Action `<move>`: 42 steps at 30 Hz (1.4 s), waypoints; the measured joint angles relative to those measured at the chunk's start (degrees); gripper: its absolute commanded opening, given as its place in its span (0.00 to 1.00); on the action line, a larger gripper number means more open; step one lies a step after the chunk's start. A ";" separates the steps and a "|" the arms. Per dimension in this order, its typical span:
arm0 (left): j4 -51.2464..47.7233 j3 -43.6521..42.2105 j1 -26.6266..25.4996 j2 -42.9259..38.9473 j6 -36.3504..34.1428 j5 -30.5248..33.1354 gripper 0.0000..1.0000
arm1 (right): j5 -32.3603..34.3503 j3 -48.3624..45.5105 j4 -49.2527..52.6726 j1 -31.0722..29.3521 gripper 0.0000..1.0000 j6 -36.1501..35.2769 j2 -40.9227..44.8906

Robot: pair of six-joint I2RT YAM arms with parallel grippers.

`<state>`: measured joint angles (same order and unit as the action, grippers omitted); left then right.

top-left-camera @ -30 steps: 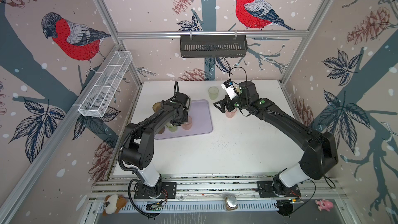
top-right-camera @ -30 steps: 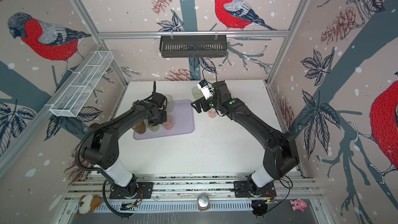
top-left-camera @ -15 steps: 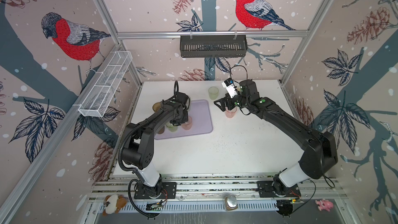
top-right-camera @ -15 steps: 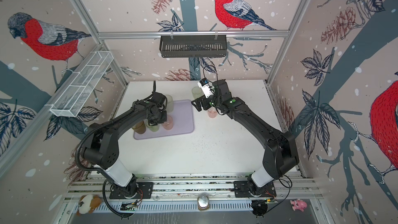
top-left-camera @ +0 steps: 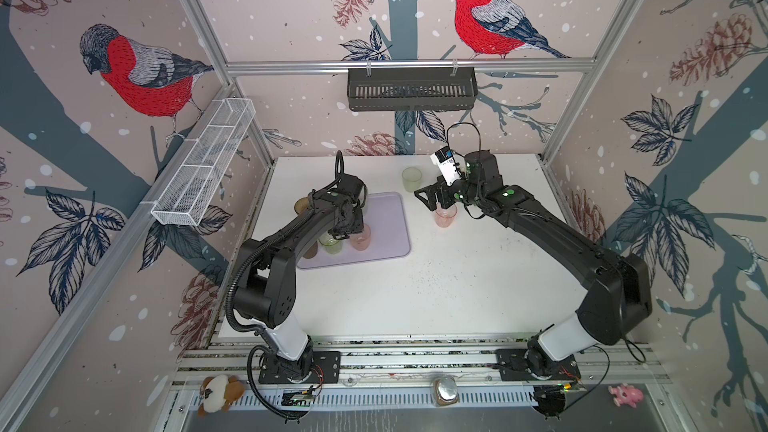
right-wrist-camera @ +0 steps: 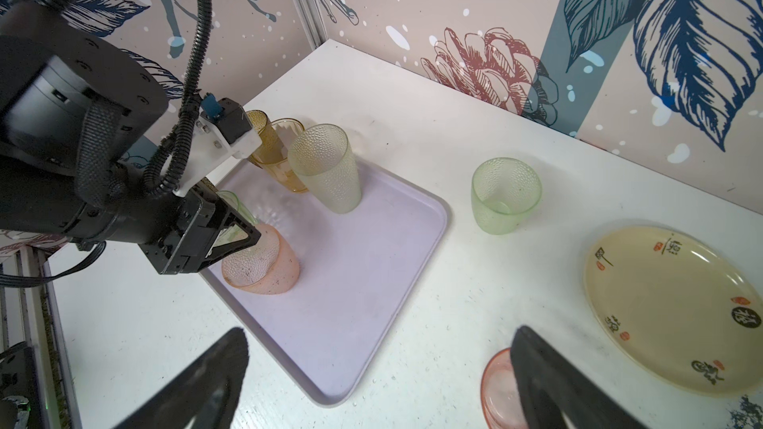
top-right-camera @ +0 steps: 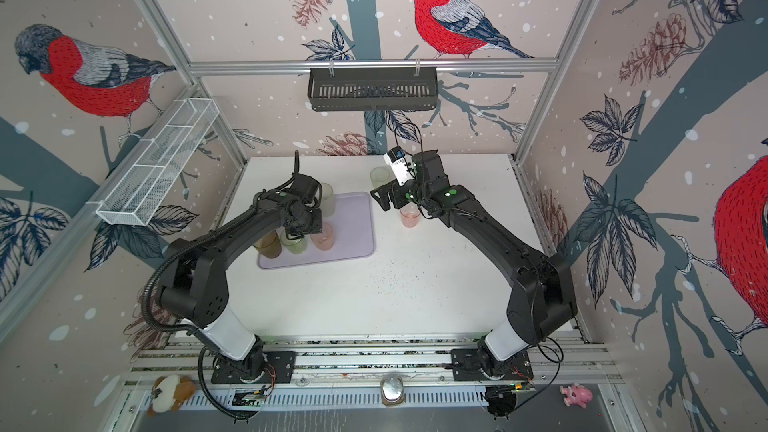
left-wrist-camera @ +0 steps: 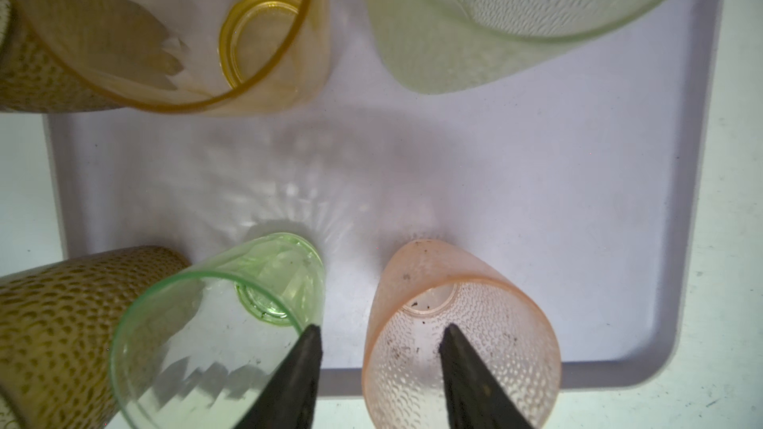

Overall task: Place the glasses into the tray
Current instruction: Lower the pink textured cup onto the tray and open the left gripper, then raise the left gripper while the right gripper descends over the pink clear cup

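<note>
White table [top-left-camera: 415, 284], bird-print walls [top-left-camera: 291, 14]. Plate [right-wrist-camera: 669, 307] (characters unreadable) shows only at right wrist. Left gripper [left-wrist-camera: 382, 328] part-spread astride tray's [left-wrist-camera: 536, 200] pink glass [left-wrist-camera: 495, 323] rim, unclamped; right gripper [right-wrist-camera: 380, 332] spread wide, empty.

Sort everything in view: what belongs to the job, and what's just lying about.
Job:
- tray
- pink glass and pale glass, both on the table
- green glass and others in the tray

Lying about:
- plate
- black basket
- wire basket

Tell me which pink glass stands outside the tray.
The pink glass on the bare table beside the tray, just below the open right gripper. The other pink glass stands on the tray, at the left gripper.
</note>
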<state>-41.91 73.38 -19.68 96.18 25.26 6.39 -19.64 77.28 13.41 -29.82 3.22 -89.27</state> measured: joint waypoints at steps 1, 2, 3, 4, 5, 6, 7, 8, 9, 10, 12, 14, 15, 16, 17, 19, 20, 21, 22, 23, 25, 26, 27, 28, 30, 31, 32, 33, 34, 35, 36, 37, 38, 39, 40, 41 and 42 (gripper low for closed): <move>-0.24 0.59 0.00 -0.13 0.02 0.04 0.55 | -0.02 0.00 -0.07 0.24 0.99 0.09 0.00; -0.57 1.27 0.00 -0.24 0.02 0.07 0.56 | -0.02 -0.02 -0.15 0.57 0.99 0.39 0.00; -0.81 1.95 0.00 -0.28 0.00 0.07 0.55 | -0.02 -0.04 -0.17 0.94 1.00 1.33 0.04; -0.87 2.47 0.00 -0.31 0.00 0.07 0.56 | -0.02 -0.04 -0.20 1.22 0.99 1.33 0.07; -1.03 3.06 0.00 -0.33 0.00 0.07 0.56 | -0.04 -0.07 -0.24 1.62 0.99 1.57 0.07; -1.31 3.69 0.00 -0.33 0.00 0.07 0.56 | -0.04 -0.07 -0.24 2.03 0.99 1.84 0.07; -1.57 4.26 0.00 -0.35 0.00 0.07 0.56 | -0.02 -0.07 -0.22 2.32 1.00 2.49 0.07; -1.92 4.92 0.00 -0.35 -0.02 0.04 0.57 | 0.00 -0.07 -0.17 2.69 1.00 2.84 0.04; -2.21 5.57 0.00 -0.35 -0.02 0.02 0.58 | 0.02 0.07 -0.02 3.08 0.99 2.86 -0.07; -2.36 6.19 0.00 -0.35 -0.02 0.00 0.58 | 0.13 0.42 0.28 3.41 1.00 3.04 -0.35; -2.51 7.43 -0.02 -0.35 -0.02 -0.17 0.58 | 0.87 1.40 1.11 4.20 1.00 3.28 -1.31; -2.67 8.46 -0.13 -0.35 -0.02 -0.33 0.58 | 1.97 1.95 2.43 4.92 1.00 4.17 -2.05; -2.89 9.01 -0.24 -0.35 -0.02 -0.39 0.58 | 2.23 2.16 3.23 5.33 1.00 4.20 -2.38; -3.06 9.57 -0.37 -0.37 -0.02 -0.44 0.58 | 2.54 2.36 4.09 5.79 0.99 4.22 -2.69; -3.37 10.19 -0.50 -0.37 -0.02 -0.72 0.59 | 3.48 2.62 4.94 6.27 1.00 4.28 -3.04; -3.78 11.34 -0.76 -0.37 -0.02 -1.88 0.63 | 3.98 3.23 6.27 6.99 0.99 4.33 -3.85; -3.87 11.96 -0.92 -0.35 0.02 -1.92 0.64 | 4.87 3.58 7.17 7.32 0.99 4.39 -4.33; -3.91 12.57 -1.07 -0.33 0.07 -2.03 0.66 | 5.44 3.89 7.89 7.56 0.99 4.50 -4.79; -4.07 13.35 -1.25 -0.17 0.22 -2.51 0.67 | 5.73 4.39 8.85 7.89 0.99 4.50 -5.40; -4.24 14.23 -1.49 0.04 0.22 -3.17 0.67 | 6.36 4.96 9.79 8.22 1.00 4.55 -6.01; -4.63 15.82 -2.16 0.66 0.24 -3.37 0.67 | 6.64 6.08 11.67 8.63 1.00 4.79 -7.23; -4.94 16.59 -2.64 1.03 0.24 -3.45 0.67 | 6.64 6.43 12.37 8.87 1.00 5.29 -7.67; -5.11 17.29 -3.08 1.40 0.24 -3.52 0.67 | 6.73 6.51 12.90 8.92 1.00 5.57 -7.89; -5.20 18.05 -3.54 1.86 0.24 -3.80 0.69 | 7.06 6.51 13.55 9.09 1.00 5.57 -8.02; -5.33 19.61 -4.39 2.80 0.24 -4.68 0.74 | 7.72 6.60 14.78 9.44 0.99 5.60 -8.35; -5.42 20.22 -4.74 3.21 0.26 -4.90 0.74 | 7.69 6.73 15.21 9.64 0.99 5.60 -8.57; -5.53 21.03 -5.16 3.78 0.28 -4.90 0.74 | 7.72 6.95 15.63 9.94 0.99 5.64 -8.94; -5.55 21.84 -5.53 4.31 0.26 -4.94 0.75 | 7.87 7.17 16.09 10.25 0.99 5.81 -9.35; -5.73 22.56 -5.84 4.76 0.24 -4.96 0.79 | 8.15 7.26 16.48 10.49 0.99 5.90 -9.66; -5.88 23.32 -6.16 5.22 0.24 -5.03 0.83 | 8.31 7.28 17.03 10.84 0.99 6.03 -9.99; -5.97 24.00 -6.43 5.64 0.24 -5.33 0.85 | 8.31 7.28 17.64 11.13 0.99 6.16 -10.19; -6.10 24.63 -6.54 6.01 0.26 -5.62 0.87 | 8.33 7.28 17.99 11.30 0.99 6.45 -10.34; -6.34 25.38 -6.73 6.43 0.24 -6.21 0.89 | 8.33 7.28 18.16 11.56 0.99 7.13 -10.54; -6.45 26.16 -6.82 6.86 0.24 -6.34 0.90 | 8.33 7.41 18.25 11.80 0.99 7.10 -10.80; -6.51 26.84 -6.93 7.23 0.24 -6.38 0.93 | 8.37 7.63 18.40 11.87 0.99 7.10 -11.13; -6.58 27.56 -7.08 7.65 0.22 -6.43 0.94 | 8.46 7.96 18.75 12.00 0.99 7.10 -11.67; -6.56 28.20 -7.17 8.04 0.22 -6.64 0.95 | 8.68 8.24 19.21 12.26 0.99 7.10 -12.28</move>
<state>-48.47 101.58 -26.85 104.22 25.47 -0.25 -10.96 85.52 32.62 -17.56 10.33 -101.56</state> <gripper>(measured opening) 0.937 0.991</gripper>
